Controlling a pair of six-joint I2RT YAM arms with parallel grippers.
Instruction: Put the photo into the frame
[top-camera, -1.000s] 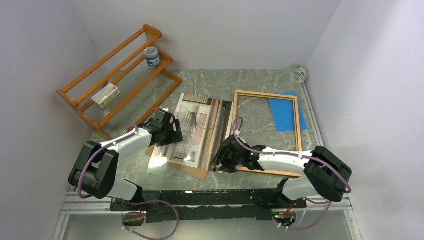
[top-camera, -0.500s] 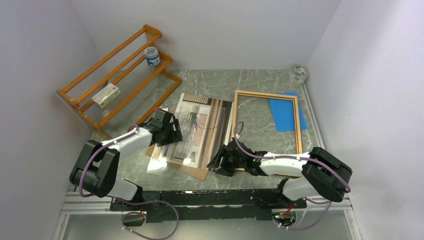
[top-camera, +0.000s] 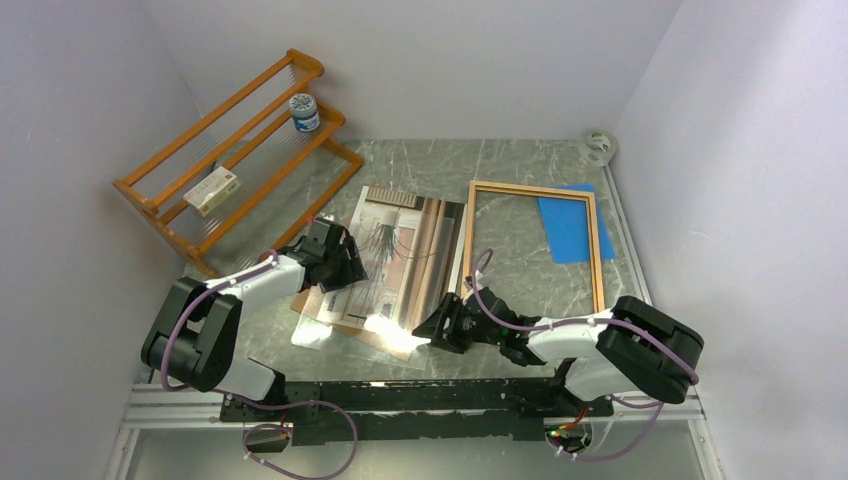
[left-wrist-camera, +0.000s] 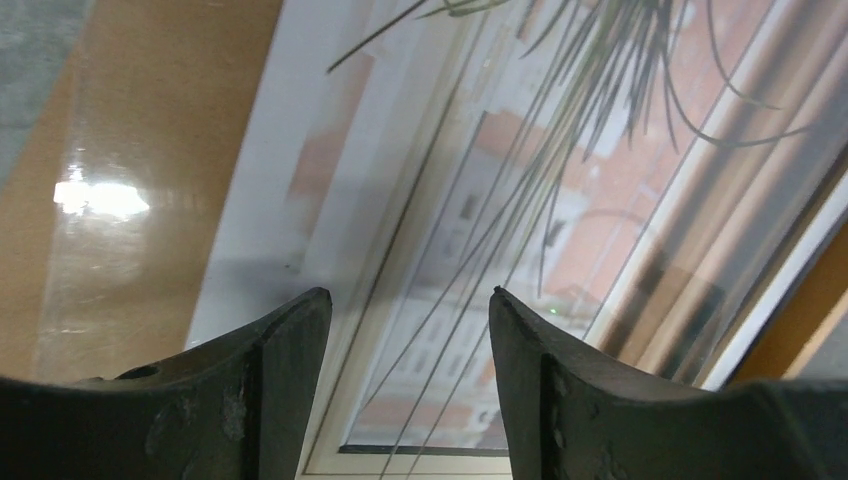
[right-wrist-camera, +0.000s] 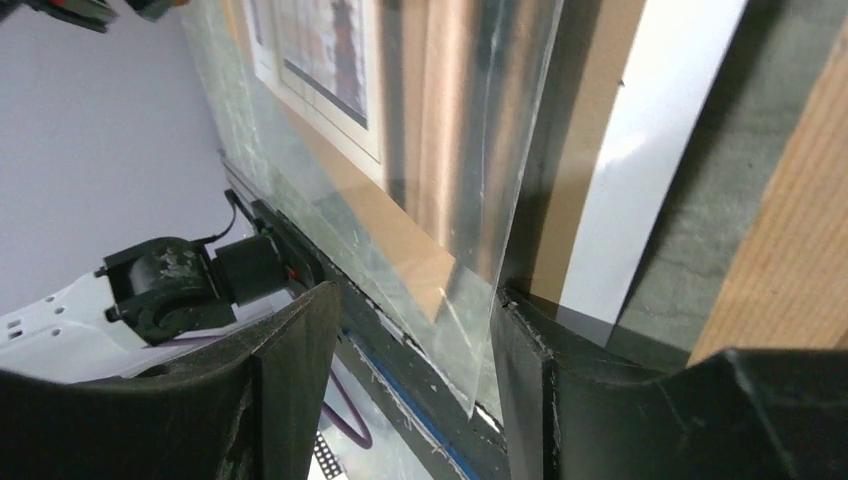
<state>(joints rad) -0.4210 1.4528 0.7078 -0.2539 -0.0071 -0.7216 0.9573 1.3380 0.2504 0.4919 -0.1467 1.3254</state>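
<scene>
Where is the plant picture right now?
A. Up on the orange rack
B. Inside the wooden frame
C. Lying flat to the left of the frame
C: the photo lies flat beside the frame, on its left, and no picture sits inside the frame.

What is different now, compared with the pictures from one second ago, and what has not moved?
The right gripper pulled back toward the near edge of the table, its arm folding. Its open fingers now straddle the near corner of the clear sheet, where the glare has grown. Nothing was visibly gripped or released. The left gripper stays open over the photo. The frame, blue sheet and rack are unchanged.
</scene>
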